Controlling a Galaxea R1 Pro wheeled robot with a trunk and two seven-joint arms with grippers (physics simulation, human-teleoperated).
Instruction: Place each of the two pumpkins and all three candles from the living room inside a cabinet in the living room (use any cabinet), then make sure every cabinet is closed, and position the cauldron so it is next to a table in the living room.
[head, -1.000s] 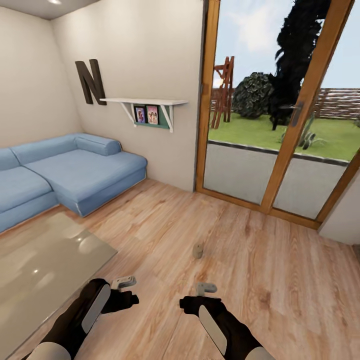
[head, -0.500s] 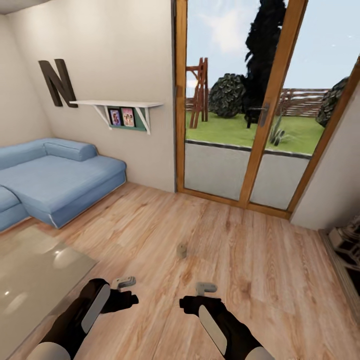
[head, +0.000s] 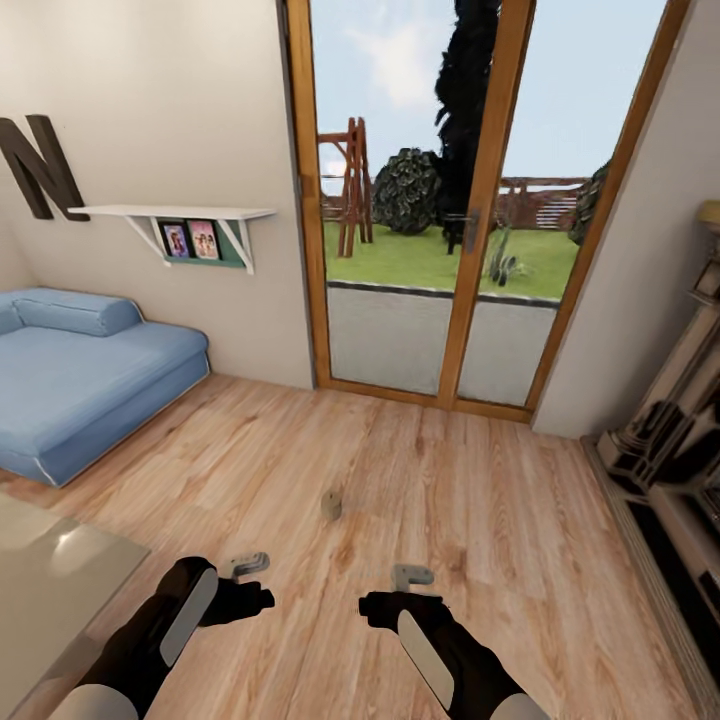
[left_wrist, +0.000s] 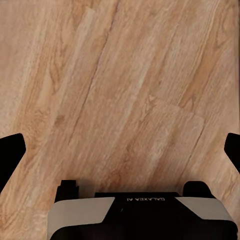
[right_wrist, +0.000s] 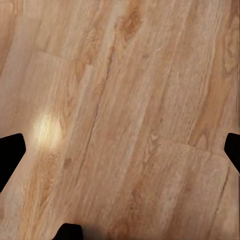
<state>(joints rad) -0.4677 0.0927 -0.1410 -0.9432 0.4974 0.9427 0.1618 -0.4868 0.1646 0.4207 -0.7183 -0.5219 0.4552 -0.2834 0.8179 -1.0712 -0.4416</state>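
Note:
One candle (head: 330, 505), a short grey-beige cylinder, stands upright on the wood floor. It is ahead of both grippers and slightly right of the middle between them. My left gripper (head: 245, 566) hangs low over the floor, open and holding nothing. In the left wrist view it (left_wrist: 120, 150) has its dark fingertips (left_wrist: 10, 155) spread wide over bare planks. My right gripper (head: 412, 576) is also open and holding nothing. In the right wrist view it (right_wrist: 120, 145) likewise has its fingertips (right_wrist: 10, 150) far apart above the floor.
A glass-topped low table (head: 40, 590) sits at the lower left, with a blue sofa (head: 80, 380) behind it. Wood-framed glass doors (head: 440, 250) fill the far wall. A dark furniture unit (head: 670, 470) with objects on it lines the right edge.
The camera has turned to the right, so sofa, table and candle slide left in the picture and the dark unit appears at the right. The arms hold the same pose.

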